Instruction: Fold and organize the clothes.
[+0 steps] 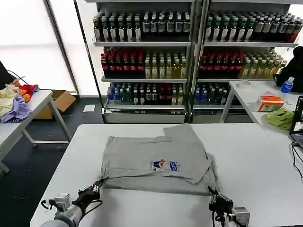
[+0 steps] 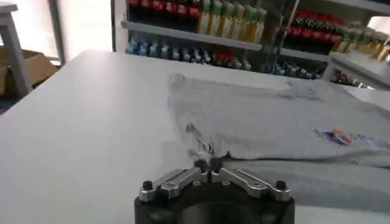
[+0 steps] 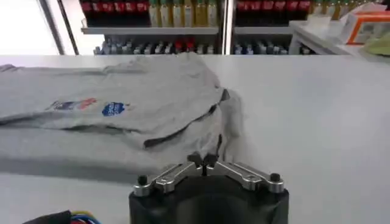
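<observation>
The light grey shirt (image 1: 156, 158) lies partly folded in the middle of the white table (image 1: 255, 161), its small coloured chest print facing up. My left gripper (image 1: 97, 186) sits at the shirt's near left corner. In the left wrist view the shirt (image 2: 274, 122) bunches at that gripper (image 2: 208, 164), whose tips are shut on a pinch of fabric. My right gripper (image 1: 211, 191) is at the near right corner. In the right wrist view it (image 3: 203, 161) is shut on the edge of the shirt (image 3: 122, 109).
Bottle shelves (image 1: 147, 56) stand behind the table. A side table at the left holds a yellow-purple-red clothes pile (image 1: 14, 99). At the right, another table carries a green cloth (image 1: 280, 118), an orange box (image 1: 271, 101) and a blue bottle (image 1: 287, 85).
</observation>
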